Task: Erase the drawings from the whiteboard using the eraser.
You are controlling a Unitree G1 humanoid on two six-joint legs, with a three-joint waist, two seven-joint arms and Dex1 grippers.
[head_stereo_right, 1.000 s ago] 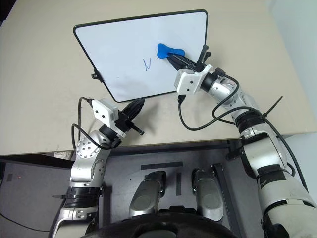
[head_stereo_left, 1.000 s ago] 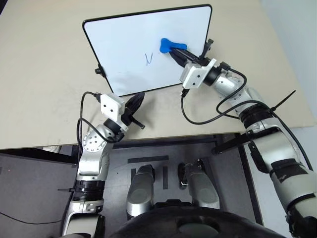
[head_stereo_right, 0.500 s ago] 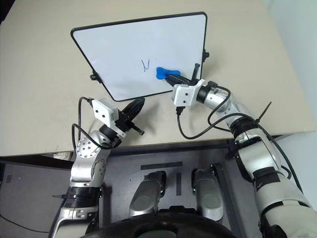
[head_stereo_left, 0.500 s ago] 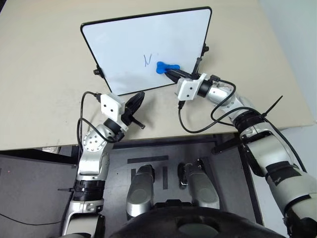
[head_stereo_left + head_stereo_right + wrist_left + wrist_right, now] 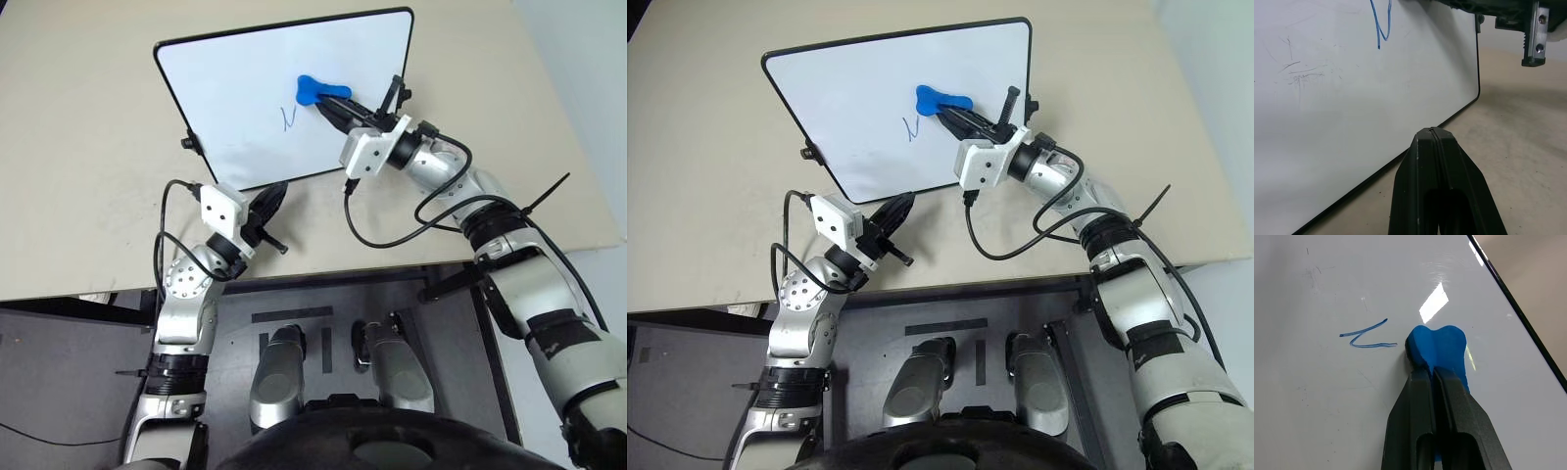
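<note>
Right gripper (image 5: pixel 338 106) is clamped on the eraser (image 5: pixel 318 91), fingers closed along its near end, the blue lobe sticking out ahead and pressed flat to the whiteboard (image 5: pixel 245 88). In the right wrist view the eraser's edge sits just beside the blue squiggle (image 5: pixel 1369 337), about touching the end of its lower stroke, so it hasn't been wiped yet.

Progress, judging from the board: only the blue mark is visible. No red mark anywhere on the surface, so that one looks done (faint grey smudges show in the left wrist view, could be residue). What's left is the blue squiggle, and a short sweep sideways across it should take it out.

Left gripper (image 5: pixel 271 201) is closed and holds nothing, parked over the worktop (image 5: pixel 88 176) just off the board's near edge, pointing at it and not touching. Board stands tilted on the worktop, slightly skewed.
</note>
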